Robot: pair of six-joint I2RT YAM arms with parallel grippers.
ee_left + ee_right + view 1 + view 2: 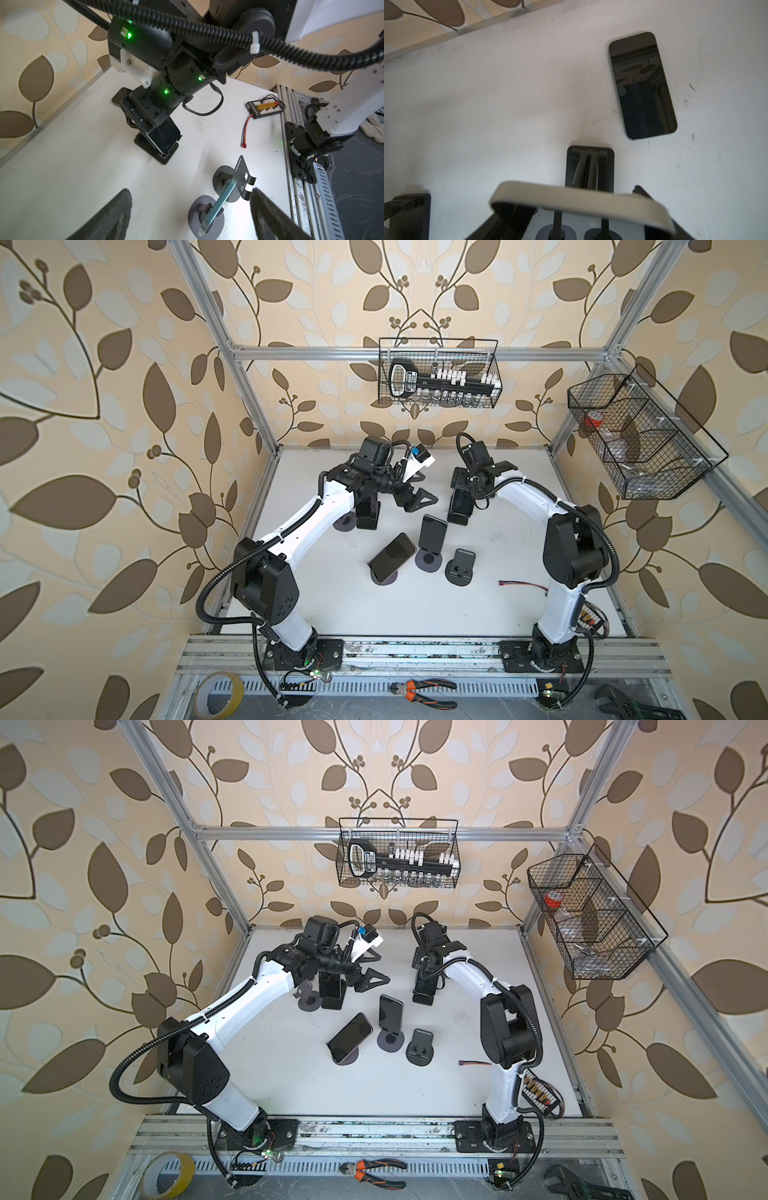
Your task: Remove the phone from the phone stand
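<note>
Well, over your white tabletop (353,605) the right gripper (566,197) points down near the far edge, right of centre, and the left gripper (430,487) hangs left of it, above the tabletop. Under the right gripper stands the black phone stand (166,158), with the phone (164,137) leaning on it, lower end at the stand's lip. Nearer the middle, a tilted phone (392,553) and an upright phone (433,531) sit on round grey stands (429,562), beside an empty black stand (461,566). A flat phone (642,85) lies on the tabletop by the far edge. Your right fingers (131,124) straddle the phone's upper end; you cannot tell whether they press it. Your left fingers (112,218) are spread wide and hold nothing.
</note>
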